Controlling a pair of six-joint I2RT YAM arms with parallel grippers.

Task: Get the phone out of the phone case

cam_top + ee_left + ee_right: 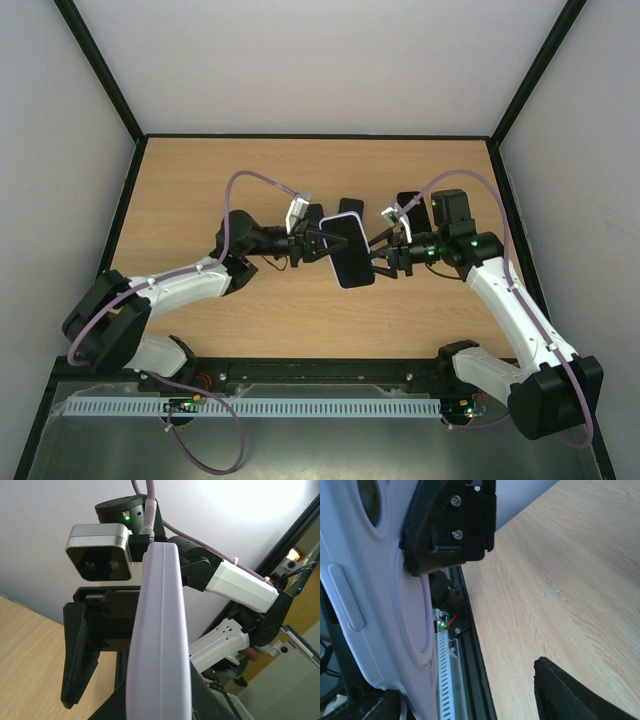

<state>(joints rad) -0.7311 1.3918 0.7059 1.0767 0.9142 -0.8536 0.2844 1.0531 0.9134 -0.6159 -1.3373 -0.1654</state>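
The phone (350,255), dark screen up, sits in a lavender case (159,645) and is held in the air over the middle of the table. My left gripper (318,240) is shut on the case's left end; one of its fingers (450,525) presses on the case's back (375,605). My right gripper (385,260) is at the case's right end. It is open: one finger (580,695) stands well away from the case. In the left wrist view that open finger (77,655) shows left of the case edge. The screen is hidden in both wrist views.
The wooden table (200,190) lies below, bounded by black frame posts and pale walls. A white slotted cable rail (260,408) runs along the near edge between the arm bases and also shows in the right wrist view (445,680).
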